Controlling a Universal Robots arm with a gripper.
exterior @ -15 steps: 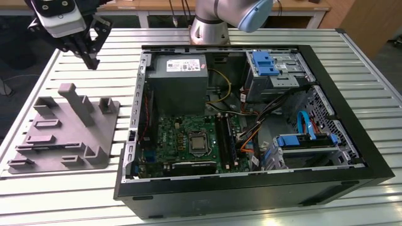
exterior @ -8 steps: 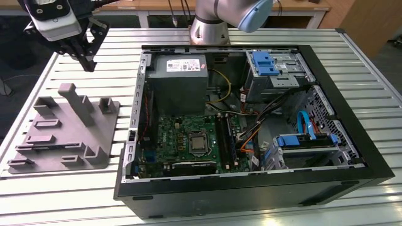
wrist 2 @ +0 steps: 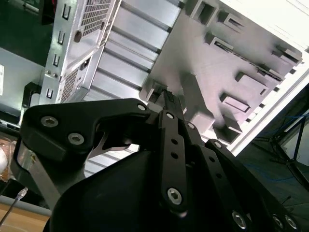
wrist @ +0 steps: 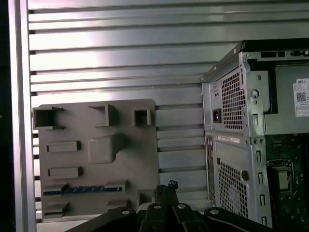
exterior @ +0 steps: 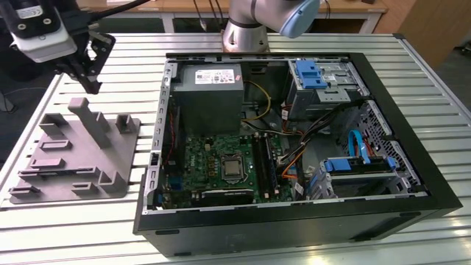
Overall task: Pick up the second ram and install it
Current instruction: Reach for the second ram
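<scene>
The second ram [wrist: 79, 189] is a thin dark strip with a blue sheen, standing on edge in a slot of the grey holder plate [wrist: 140, 159]. In the exterior view the second ram [exterior: 59, 171] shows as a dark line near the front of the plate [exterior: 129, 160]. My gripper [exterior: 92, 84] hangs above the plate's far end, at the exterior view's left, well above the stick. In both wrist views the gripper [wrist: 166, 187] [wrist 2: 166, 96] looks shut, with nothing between its fingers.
The open computer case [exterior: 383, 99] lies at the exterior view's right of the plate, with the motherboard [exterior: 213, 160], memory slots [exterior: 266, 160] and grey power supply [exterior: 209, 88] inside. Upright posts [exterior: 92, 124] rise from the plate. Slatted metal table [exterior: 74, 232] all around.
</scene>
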